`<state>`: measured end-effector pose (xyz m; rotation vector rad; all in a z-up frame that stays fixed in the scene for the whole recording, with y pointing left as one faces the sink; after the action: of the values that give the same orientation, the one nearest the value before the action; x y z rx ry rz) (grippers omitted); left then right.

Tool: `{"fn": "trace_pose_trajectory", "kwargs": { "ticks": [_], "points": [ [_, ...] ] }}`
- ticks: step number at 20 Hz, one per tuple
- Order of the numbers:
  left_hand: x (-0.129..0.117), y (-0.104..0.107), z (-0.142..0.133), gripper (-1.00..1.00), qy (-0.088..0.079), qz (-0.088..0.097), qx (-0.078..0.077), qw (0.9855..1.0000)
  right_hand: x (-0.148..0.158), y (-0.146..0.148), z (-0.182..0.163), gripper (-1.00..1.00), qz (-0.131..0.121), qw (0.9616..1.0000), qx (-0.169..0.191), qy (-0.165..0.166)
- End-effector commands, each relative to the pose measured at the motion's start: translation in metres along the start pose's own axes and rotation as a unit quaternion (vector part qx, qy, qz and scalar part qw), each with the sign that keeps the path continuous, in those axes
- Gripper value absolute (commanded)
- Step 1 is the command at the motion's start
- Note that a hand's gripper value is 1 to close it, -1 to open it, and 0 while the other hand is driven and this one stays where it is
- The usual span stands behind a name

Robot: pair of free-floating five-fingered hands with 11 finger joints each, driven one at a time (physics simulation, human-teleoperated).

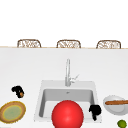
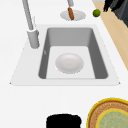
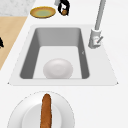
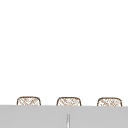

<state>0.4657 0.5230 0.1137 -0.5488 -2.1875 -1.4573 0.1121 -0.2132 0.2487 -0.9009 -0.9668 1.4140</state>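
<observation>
We see the left robot hand [image 1: 17,90] curled round a small brown thing [image 1: 21,94]; the right robot hand [image 1: 95,110] hangs curled, holding nothing.

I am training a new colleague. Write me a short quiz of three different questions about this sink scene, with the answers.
1. True or false: the left hand is shut on a small brown thing.
2. What lies on the white plate to the right of the sink? A) a lime B) a long brown sausage C) a spoon
3. Fill in: the right hand hangs over the sink's front-right ____.

Key
1. True; the right side view shows the fingers curled round it.
2. B, the sausage; the lime lies on the counter.
3. corner.
</observation>
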Motion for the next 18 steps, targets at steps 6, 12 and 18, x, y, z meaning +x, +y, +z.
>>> {"fn": "trace_pose_trajectory", "kwargs": {
  "ticks": [6,12,18],
  "points": [
    [0.028,0.025,-0.053,1.00,0.013,-0.019,-0.024,0.9995,0.000,0.000,0.000,0.00,0.000,1.0000,0.000,0.000],
    [0.058,0.036,-0.090,1.00,0.019,-0.024,-0.028,0.9991,0.000,0.000,0.000,0.00,0.000,1.0000,0.000,0.000],
    [0.087,0.035,-0.127,1.00,0.026,-0.032,-0.025,0.9988,0.000,0.000,0.000,0.00,0.000,1.0000,0.000,0.000]
  ]
}}
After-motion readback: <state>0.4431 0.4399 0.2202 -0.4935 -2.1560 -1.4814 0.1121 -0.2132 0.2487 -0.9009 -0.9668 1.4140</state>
